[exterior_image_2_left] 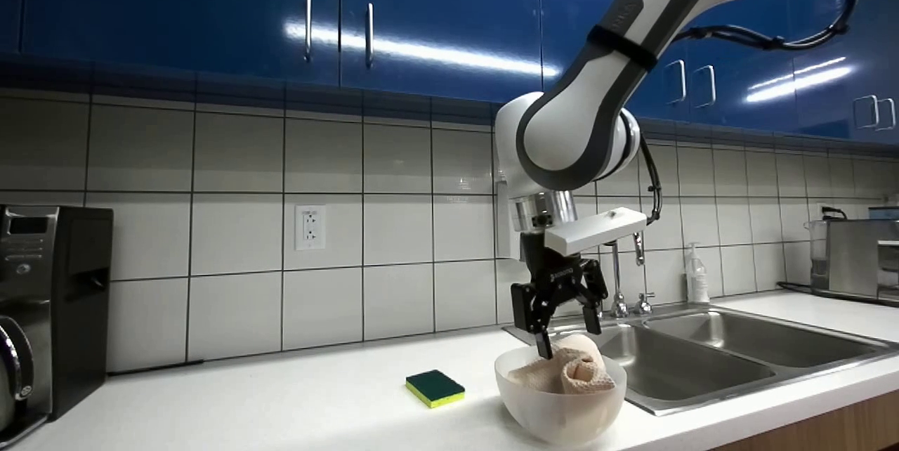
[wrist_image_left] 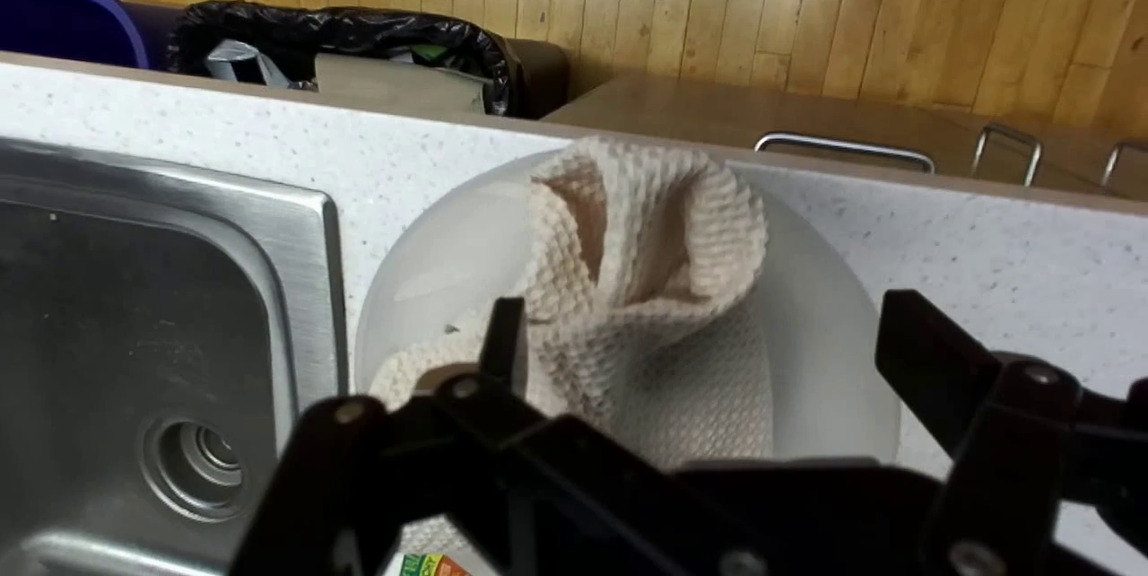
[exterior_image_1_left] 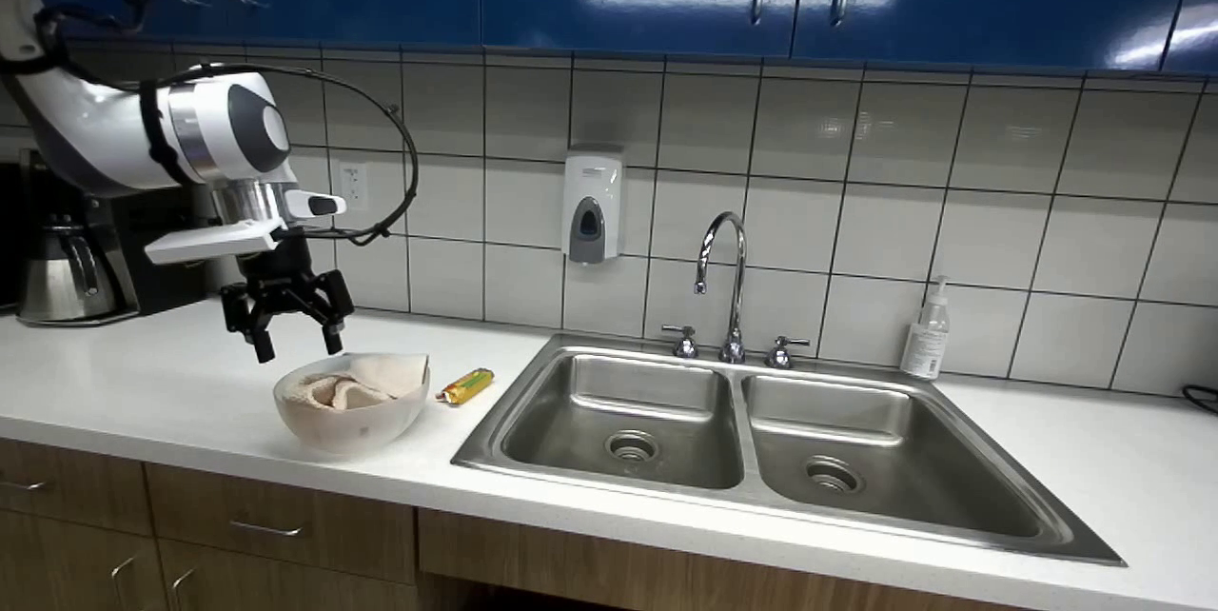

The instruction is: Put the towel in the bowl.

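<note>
Towel (wrist_image_left: 641, 343): it lies bunched inside the bowl (exterior_image_2_left: 562, 416), a curled fold uppermost and one flap reaching the rim; the curved wall likely props the loose cloth into that heap.
Gripper (exterior_image_2_left: 569, 336): you have it pointing down over the bowl, fingers spread wide with nothing held between them, presumably so the cloth can rest free.
Fingertips (exterior_image_2_left: 543, 344): they appear just above the towel; the task looks done, so rise straight up, since a tip could snag a fold.
Bowl: it holds the towel; whether anything sits underneath, you cannot see.
Bin (wrist_image_left: 314, 17): lower than the bowl, black-lined, with scraps (wrist_image_left: 247, 63) too jumbled to name.
Coffee pot (exterior_image_1_left: 67, 278): well apart from the bowl; its steel body hides any contents.
Sponge (exterior_image_2_left: 435, 388) and yellow packet (exterior_image_1_left: 466, 386): near the bowl, seemingly no part of your job.
</note>
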